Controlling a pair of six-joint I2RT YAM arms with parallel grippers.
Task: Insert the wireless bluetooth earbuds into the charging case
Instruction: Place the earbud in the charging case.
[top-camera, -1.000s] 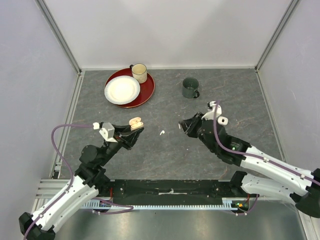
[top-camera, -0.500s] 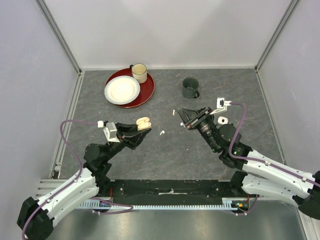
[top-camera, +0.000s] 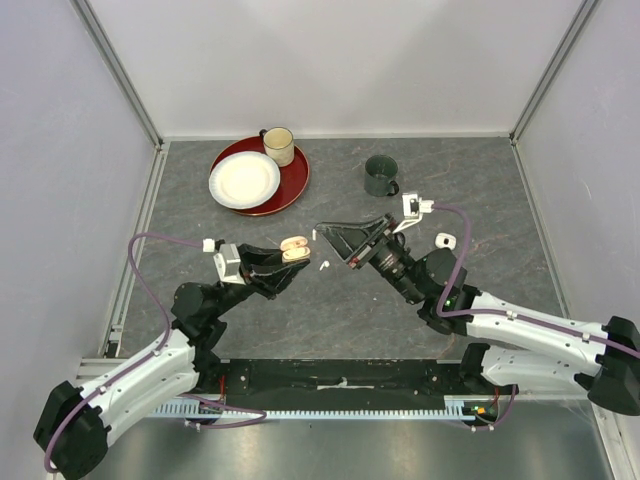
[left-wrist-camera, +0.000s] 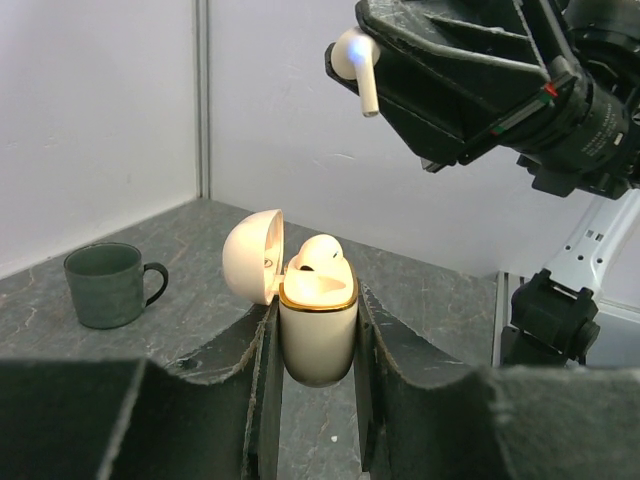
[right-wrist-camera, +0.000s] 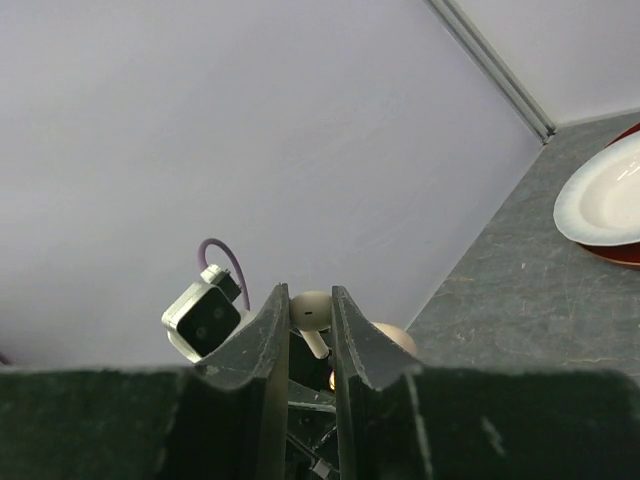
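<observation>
White earbud (left-wrist-camera: 357, 60) pinched in right end effector (top-camera: 322, 234), swung closer to open charging case (left-wrist-camera: 318, 325), clamped in left end effector (top-camera: 290, 254)

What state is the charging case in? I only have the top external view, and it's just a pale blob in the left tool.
Observer: The left wrist view shows the charging case upright between the left tool's fingers, with its lid swung open to one side.
Operator: Is there a bud inside yet?
Observer: Yes, a seated earbud shows its rounded head above the gold rim.
Operator: And the right tool?
Observer: The right tool pinches a white earbud by the head with the stem pointing down. It is above the case and apart from it.
</observation>
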